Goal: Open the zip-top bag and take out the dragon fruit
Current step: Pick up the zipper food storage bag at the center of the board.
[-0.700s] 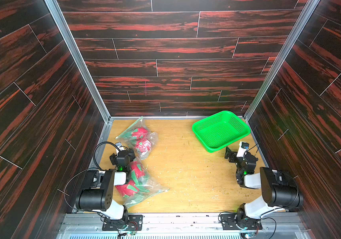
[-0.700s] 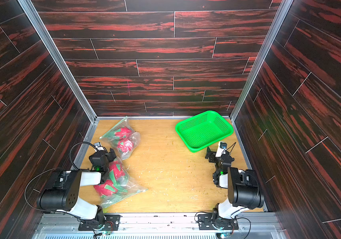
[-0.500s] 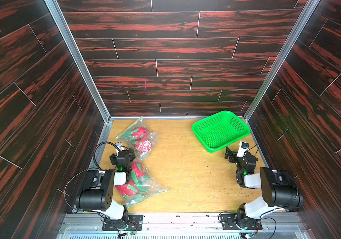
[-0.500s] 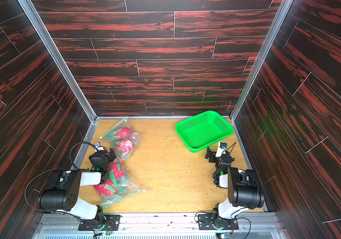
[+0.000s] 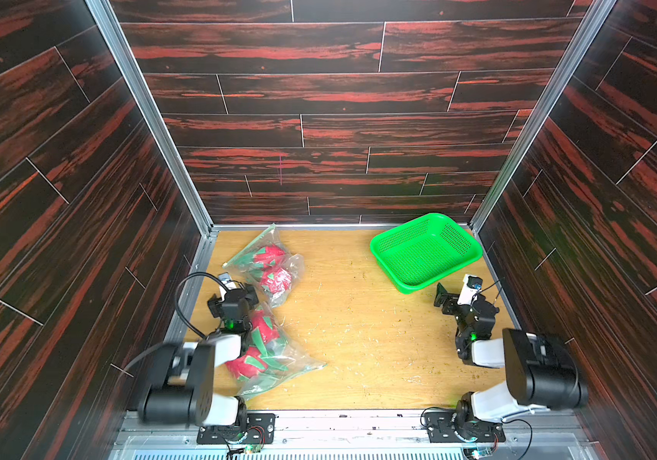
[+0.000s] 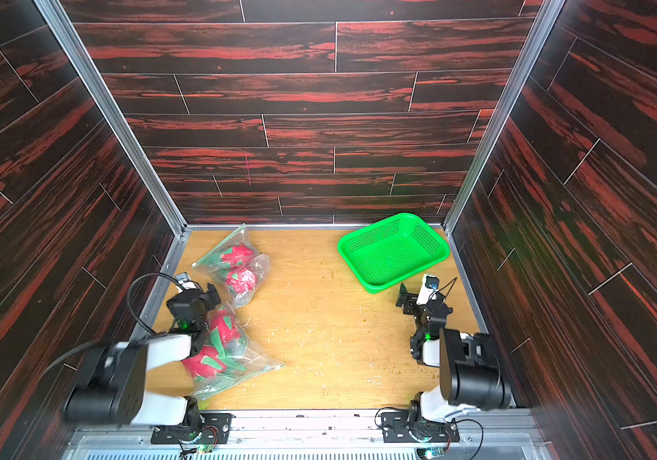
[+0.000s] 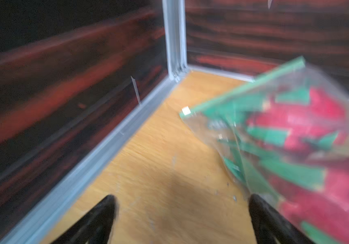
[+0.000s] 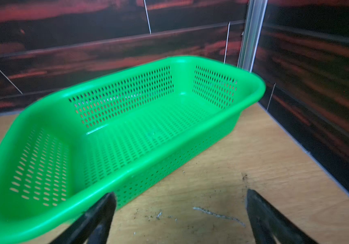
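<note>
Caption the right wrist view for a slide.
Right gripper, jaws open, poised over the wooden table before the green perforated basket.

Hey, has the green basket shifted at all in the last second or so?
No. The green basket lies in the same spot, its far corner just as close to the aluminium corner post, in both top views.

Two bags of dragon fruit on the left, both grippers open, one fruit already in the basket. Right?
Not quite. The basket holds no fruit: the right wrist view shows its bottom bare. The rest stands: the far bag and near bag of dragon fruit lie on the left, and the left gripper and right gripper are open.
</note>
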Controlling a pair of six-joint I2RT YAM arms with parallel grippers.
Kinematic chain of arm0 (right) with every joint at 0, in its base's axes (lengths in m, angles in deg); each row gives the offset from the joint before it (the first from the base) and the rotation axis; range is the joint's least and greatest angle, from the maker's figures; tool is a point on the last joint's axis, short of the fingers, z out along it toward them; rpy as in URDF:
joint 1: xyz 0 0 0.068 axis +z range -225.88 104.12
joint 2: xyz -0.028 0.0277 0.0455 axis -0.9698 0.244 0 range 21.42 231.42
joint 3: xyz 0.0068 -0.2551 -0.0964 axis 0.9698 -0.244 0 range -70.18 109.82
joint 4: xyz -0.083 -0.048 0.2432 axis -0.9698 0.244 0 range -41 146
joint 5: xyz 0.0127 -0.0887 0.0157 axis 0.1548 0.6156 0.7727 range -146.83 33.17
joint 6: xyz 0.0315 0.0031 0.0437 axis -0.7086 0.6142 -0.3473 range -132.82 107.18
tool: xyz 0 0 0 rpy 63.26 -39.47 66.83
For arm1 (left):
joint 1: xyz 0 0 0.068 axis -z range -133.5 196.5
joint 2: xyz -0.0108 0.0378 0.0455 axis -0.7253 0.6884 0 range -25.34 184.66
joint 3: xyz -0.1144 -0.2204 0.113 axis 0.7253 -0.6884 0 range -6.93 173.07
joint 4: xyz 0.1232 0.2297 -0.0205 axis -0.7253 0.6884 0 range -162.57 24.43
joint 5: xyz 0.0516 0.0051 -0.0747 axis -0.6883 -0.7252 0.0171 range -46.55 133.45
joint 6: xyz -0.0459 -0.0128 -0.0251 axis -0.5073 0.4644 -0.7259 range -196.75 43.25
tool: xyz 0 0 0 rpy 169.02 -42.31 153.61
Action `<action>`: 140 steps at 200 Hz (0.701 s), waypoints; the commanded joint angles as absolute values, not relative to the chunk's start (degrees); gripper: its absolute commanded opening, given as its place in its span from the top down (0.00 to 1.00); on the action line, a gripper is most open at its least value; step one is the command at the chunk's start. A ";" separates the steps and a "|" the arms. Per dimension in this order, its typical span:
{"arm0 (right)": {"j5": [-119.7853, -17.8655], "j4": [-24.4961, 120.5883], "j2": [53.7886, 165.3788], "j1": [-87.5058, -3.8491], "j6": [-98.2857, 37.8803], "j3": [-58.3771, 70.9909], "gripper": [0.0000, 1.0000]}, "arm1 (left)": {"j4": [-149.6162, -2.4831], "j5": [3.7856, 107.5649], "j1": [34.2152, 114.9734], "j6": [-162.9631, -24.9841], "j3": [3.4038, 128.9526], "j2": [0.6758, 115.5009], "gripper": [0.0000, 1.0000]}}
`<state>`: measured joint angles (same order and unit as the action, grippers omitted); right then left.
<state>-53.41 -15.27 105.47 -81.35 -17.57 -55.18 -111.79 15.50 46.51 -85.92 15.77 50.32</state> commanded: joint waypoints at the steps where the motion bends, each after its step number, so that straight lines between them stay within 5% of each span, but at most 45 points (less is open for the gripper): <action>1: -51.17 -7.54 99.49 -81.24 -18.51 -52.93 0.02 | -97.68 6.45 46.59 -90.52 19.72 41.76 0.00; 33: -49.66 19.89 92.35 -81.37 -29.75 -41.05 0.02 | -73.40 -4.00 46.58 -105.56 29.42 35.60 0.00; 72: -63.73 59.90 96.73 -81.40 -46.04 -15.18 0.02 | -61.22 0.72 46.58 -108.31 36.11 31.05 0.00; 100: -80.77 63.11 97.66 -77.47 -50.95 -12.28 0.02 | -61.84 5.34 46.58 -108.33 34.53 24.96 0.00; 140: -80.35 64.13 96.33 -60.87 -59.97 -13.04 0.01 | -59.38 7.56 46.57 -108.74 35.34 20.85 0.00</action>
<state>-74.87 59.28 96.68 -69.07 -51.32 -11.90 -63.22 5.80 46.55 -107.45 34.79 22.30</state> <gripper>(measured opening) 0.984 0.999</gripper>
